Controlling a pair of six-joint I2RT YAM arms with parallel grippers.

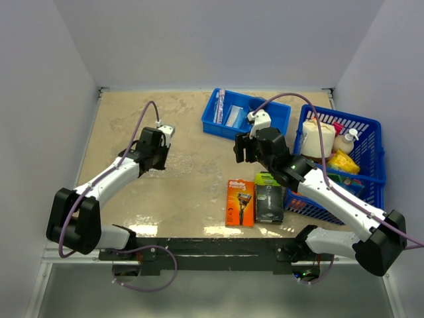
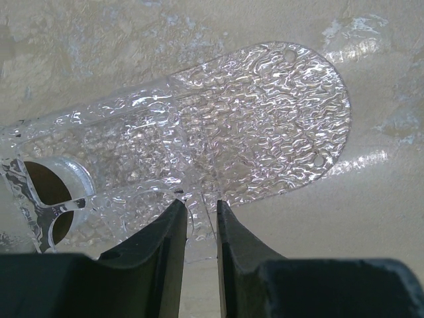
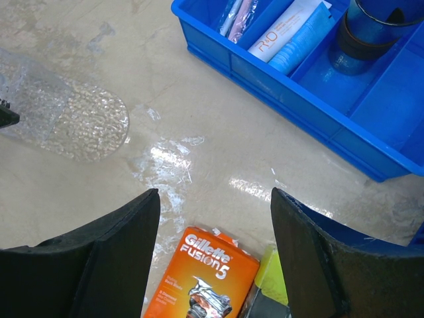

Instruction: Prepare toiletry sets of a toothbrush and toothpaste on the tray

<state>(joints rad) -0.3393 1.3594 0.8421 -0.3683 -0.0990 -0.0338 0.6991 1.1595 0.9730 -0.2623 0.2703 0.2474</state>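
Note:
The clear, bumpy plastic tray [image 2: 252, 126] lies on the beige table. My left gripper [image 2: 201, 202] is shut on its near edge, with the thin rim between the jaws. A clear brownish round cup [image 2: 48, 193] sits at the tray's left end. The tray also shows in the right wrist view [image 3: 73, 116]. The toothbrush [image 3: 233, 14] and the pale blue-white toothpaste box [image 3: 289, 25] lie in the blue bin [image 3: 278, 76]. They also show in the top view: toothbrush [image 1: 219, 105], toothpaste [image 1: 234, 116]. My right gripper [image 3: 215, 192] is open and empty, above the table near the bin.
An orange razor pack [image 1: 240, 202] and a black-green razor pack [image 1: 269, 197] lie at the front centre. A blue lattice basket [image 1: 371, 173] with bottles and packets stands at the right. A round cup [image 3: 371, 26] sits in the blue bin. White walls enclose the table.

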